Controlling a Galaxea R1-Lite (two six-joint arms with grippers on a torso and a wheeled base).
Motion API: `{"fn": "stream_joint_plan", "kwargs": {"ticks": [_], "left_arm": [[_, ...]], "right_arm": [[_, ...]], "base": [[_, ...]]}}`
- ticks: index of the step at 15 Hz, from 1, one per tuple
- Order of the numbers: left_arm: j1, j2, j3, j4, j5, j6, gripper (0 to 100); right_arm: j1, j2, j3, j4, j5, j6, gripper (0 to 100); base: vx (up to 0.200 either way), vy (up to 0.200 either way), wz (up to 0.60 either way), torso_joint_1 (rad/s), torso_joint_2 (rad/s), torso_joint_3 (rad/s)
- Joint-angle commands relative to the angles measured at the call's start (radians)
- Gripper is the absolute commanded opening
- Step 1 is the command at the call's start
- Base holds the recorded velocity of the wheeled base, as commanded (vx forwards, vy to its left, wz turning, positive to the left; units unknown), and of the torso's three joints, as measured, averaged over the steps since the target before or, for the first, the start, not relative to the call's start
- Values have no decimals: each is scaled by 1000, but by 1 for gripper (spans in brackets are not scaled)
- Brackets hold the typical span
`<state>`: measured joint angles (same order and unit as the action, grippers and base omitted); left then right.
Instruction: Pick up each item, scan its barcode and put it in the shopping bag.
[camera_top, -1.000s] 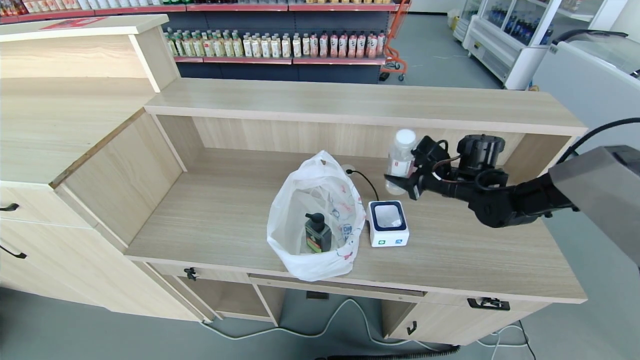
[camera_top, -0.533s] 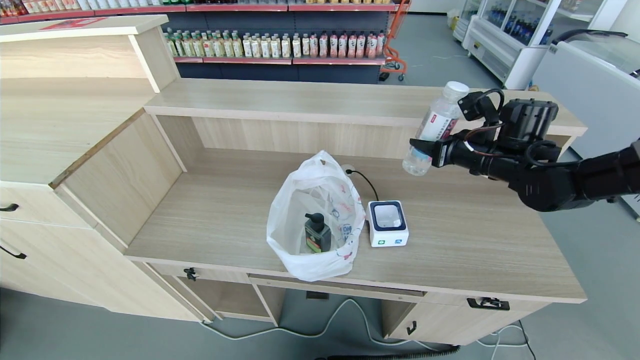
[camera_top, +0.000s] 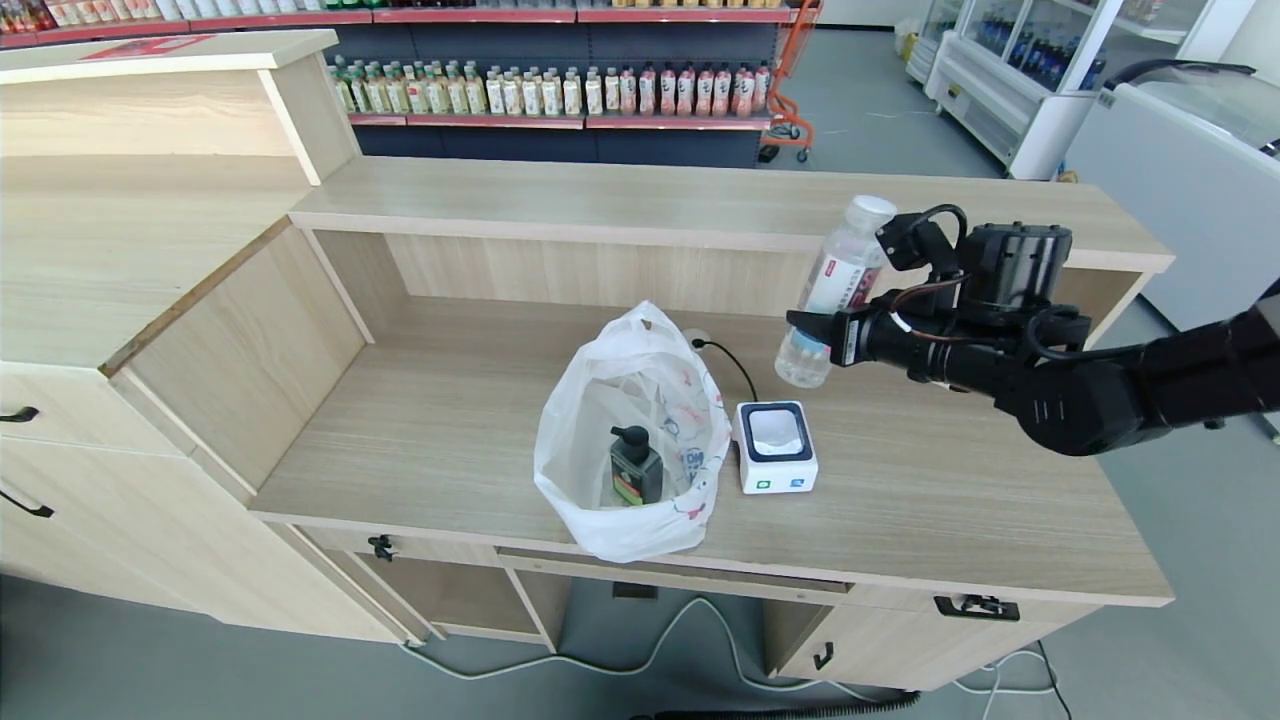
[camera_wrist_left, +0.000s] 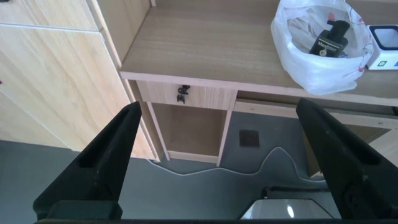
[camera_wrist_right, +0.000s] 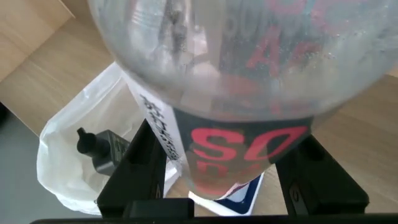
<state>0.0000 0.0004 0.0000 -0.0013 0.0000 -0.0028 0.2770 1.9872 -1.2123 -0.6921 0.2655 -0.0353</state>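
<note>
Our right gripper (camera_top: 818, 336) holds the bottle (camera_top: 840, 275) by its lower part, with a finger closed on each side of it. The bottle is clear, with a white cap and a red and white label. It is in the air above the counter (camera_top: 450, 430), tilted, with the cap higher and the base lower. In the head view it hangs behind the scanner (camera_top: 776, 446) and apart from it. The scanner is a small white box with a dark frame around its window, and it stands just beside the bag (camera_top: 640, 395), on the bag's right. A black cable (camera_top: 735, 365) runs behind the scanner. The bag is white and open at the top, and a dark pump bottle (camera_top: 636, 468) stands upright inside it. In the right wrist view the bottle (camera_wrist_right: 236, 93) is very close, with the bag (camera_wrist_right: 68, 162) and the scanner (camera_wrist_right: 242, 199) below it. Our left gripper (camera_wrist_left: 217, 162) is wide open and holds nothing; it hangs in front of the counter (camera_wrist_left: 205, 43), higher than the top.
</note>
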Motion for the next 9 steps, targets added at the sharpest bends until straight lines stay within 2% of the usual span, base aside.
{"fn": "stream_joint_plan", "kwargs": {"ticks": [1,5,8,9], "left_arm": [[0,1,0,0,0,0,100],[0,0,0,0,0,1,100],[0,0,0,0,0,1,100],[0,0,0,0,0,1,100]], "right_arm": [[50,47,-21,-15,-11,-1,0],[91,142,-90,-43,-40,-3,0],[120,208,-148,-43,-57,-3,0],[128,228,-167,-43,-57,-6,0]], "base": [[0,0,0,0,0,0],[0,0,0,0,0,0],[0,200,0,-1,-1,2],[0,0,0,0,0,0]]}}
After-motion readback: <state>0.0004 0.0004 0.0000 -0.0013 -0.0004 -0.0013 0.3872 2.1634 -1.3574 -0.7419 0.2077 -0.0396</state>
